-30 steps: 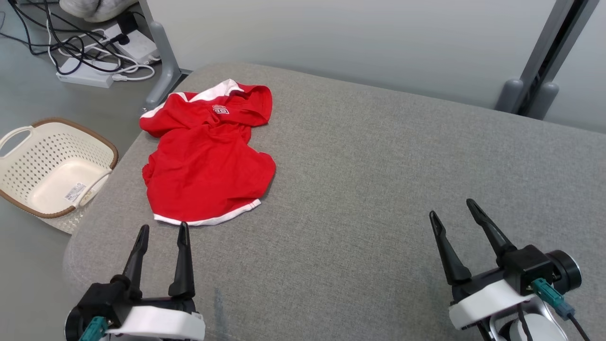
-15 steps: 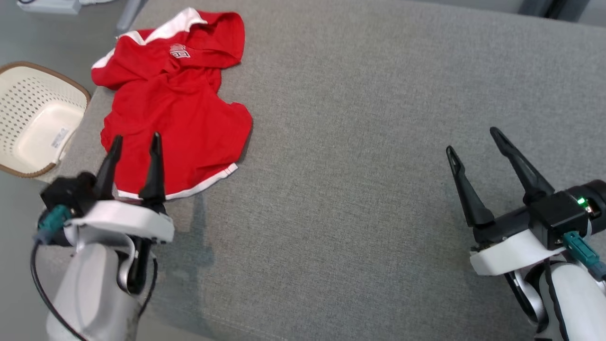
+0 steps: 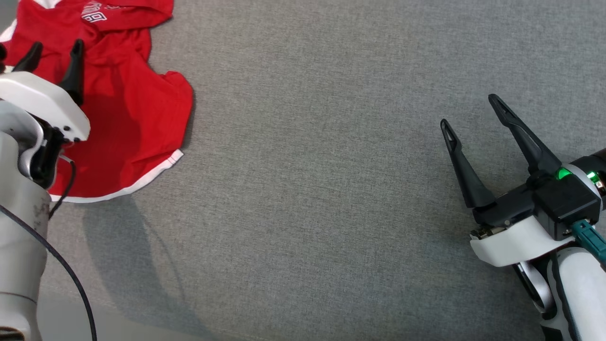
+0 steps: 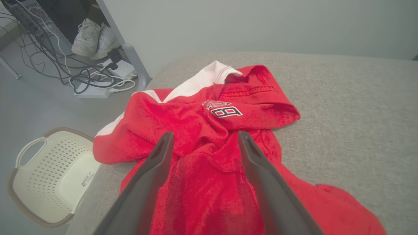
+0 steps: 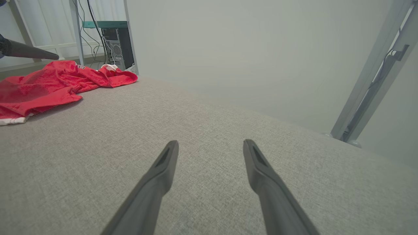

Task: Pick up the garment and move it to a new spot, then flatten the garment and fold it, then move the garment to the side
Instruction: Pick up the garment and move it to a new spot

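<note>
A crumpled red garment (image 3: 123, 109) with white trim lies at the far left of the grey cushion (image 3: 307, 189). It also fills the lower middle of the left wrist view, red garment (image 4: 202, 130), with a white logo near its collar. My left gripper (image 3: 52, 49) hovers open above the garment's middle, nothing between its fingers (image 4: 153, 169). Over bare cushion at the right, my right gripper (image 3: 468, 111) stands open and empty, far from the garment (image 5: 49, 85).
A cream perforated basket (image 4: 49, 182) sits on the floor beside the cushion's left edge. Cables, a power strip (image 4: 94, 89) and white shoes (image 4: 93, 40) lie behind it by a grey post. A wall and a metal frame (image 5: 372, 75) stand past the far edge.
The head camera has tilted down and turned, shifting the garment to the upper left of its picture. My left gripper has advanced from the hem to over the garment's middle. Both grippers stay open.
</note>
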